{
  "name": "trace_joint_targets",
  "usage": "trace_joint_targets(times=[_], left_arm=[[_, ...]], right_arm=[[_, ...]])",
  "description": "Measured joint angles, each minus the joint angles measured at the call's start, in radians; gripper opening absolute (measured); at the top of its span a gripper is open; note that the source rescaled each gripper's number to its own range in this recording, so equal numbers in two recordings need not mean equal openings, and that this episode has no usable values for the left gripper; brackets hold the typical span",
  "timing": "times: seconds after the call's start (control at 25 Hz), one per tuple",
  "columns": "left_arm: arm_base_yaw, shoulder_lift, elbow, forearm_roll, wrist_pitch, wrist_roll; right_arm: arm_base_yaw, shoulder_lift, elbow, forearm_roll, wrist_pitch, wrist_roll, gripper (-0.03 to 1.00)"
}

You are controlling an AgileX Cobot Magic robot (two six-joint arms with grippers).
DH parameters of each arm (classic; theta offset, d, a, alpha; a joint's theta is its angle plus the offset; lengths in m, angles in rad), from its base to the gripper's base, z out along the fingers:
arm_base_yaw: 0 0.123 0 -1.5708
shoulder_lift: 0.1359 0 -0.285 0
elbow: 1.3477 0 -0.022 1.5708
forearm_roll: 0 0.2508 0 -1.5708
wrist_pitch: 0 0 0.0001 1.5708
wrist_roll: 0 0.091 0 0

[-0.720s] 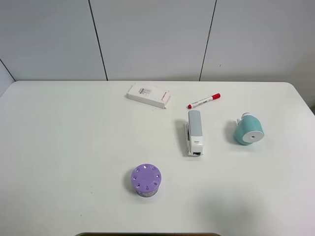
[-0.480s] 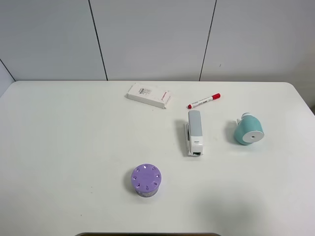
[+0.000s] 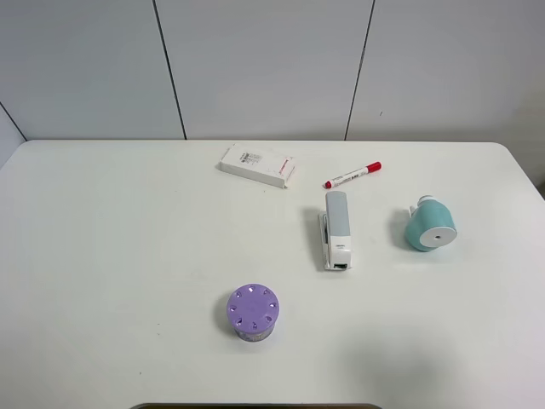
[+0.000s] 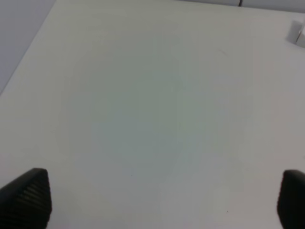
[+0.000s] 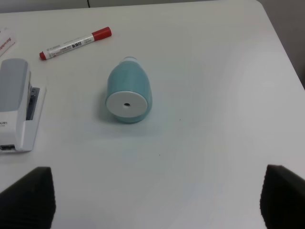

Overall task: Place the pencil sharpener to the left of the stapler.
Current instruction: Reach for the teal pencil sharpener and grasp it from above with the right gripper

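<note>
The teal pencil sharpener (image 3: 429, 225) lies on its side on the white table (image 3: 128, 256), to the right of the grey-and-white stapler (image 3: 336, 229), its white round face toward the front. In the right wrist view the sharpener (image 5: 128, 93) sits ahead of my right gripper (image 5: 155, 198), whose fingers (image 5: 28, 195) stand wide apart and empty; the stapler (image 5: 16, 110) shows at the edge. My left gripper (image 4: 164, 200) is open over bare table, its dark fingertips (image 4: 28, 198) at the frame corners. Neither gripper appears in the high view.
A red-capped white marker (image 3: 352, 175) lies just behind the stapler. A flat white box (image 3: 257, 165) rests at the back middle. A purple round cylinder with holes (image 3: 253, 312) stands near the front, left of the stapler.
</note>
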Motion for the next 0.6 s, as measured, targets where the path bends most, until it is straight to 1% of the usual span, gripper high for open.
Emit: trace_joint_targets(times=[0.24,0.32,0.44,0.6], left_arm=[[0.000,0.000,0.000,0.000,0.000,0.000],[0.000,0.000,0.000,0.000,0.000,0.000],[0.000,0.000,0.000,0.000,0.000,0.000],[0.000,0.000,0.000,0.000,0.000,0.000]], right_arm=[[0.000,0.000,-0.002,0.001,-0.002,0.000,1.00],[0.000,0.016,-0.024,0.001,-0.002,0.000,1.00],[0.000,0.106,-0.068,0.001,-0.006,0.000,1.00],[0.000,0.296,-0.148,0.001,-0.006,0.000,1.00]])
